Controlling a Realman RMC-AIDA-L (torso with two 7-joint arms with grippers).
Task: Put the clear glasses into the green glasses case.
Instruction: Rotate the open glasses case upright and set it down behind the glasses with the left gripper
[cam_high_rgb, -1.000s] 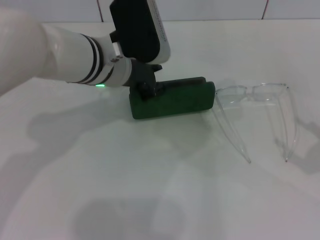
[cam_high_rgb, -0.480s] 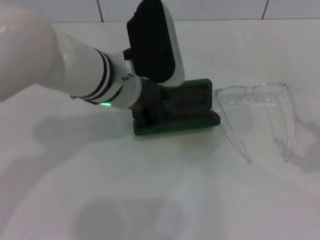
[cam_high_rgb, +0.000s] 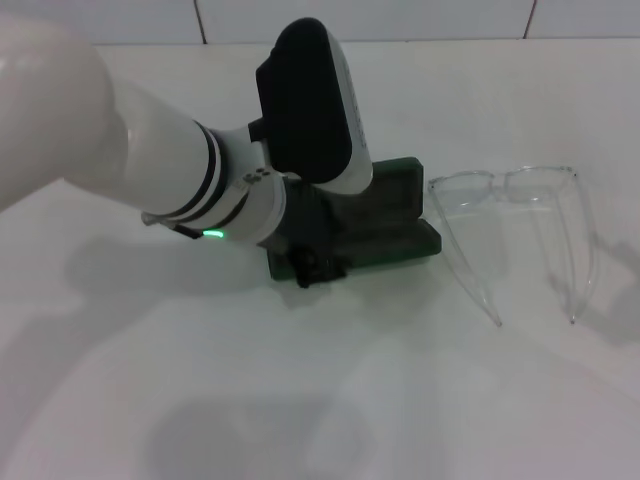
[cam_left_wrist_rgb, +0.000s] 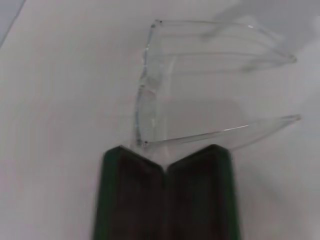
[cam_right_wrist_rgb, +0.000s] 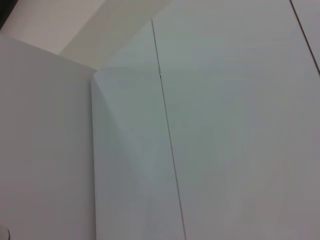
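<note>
The green glasses case lies open in the middle of the table, its dark lining showing; in the left wrist view its two halves spread in a shallow V. My left gripper sits low at the case's left end by its near edge, and the wrist housing hides part of the case. The clear glasses rest on the table just right of the case, temple arms unfolded and pointing toward me; the left wrist view has them right beyond the case's end. My right gripper is out of view.
The table top is plain white, with a tiled wall along its far edge. The right wrist view holds only white wall panels.
The case went from shut to open. My left arm swung right and toward me, its gripper moving from the case's far edge to its near edge. The glasses stayed put.
</note>
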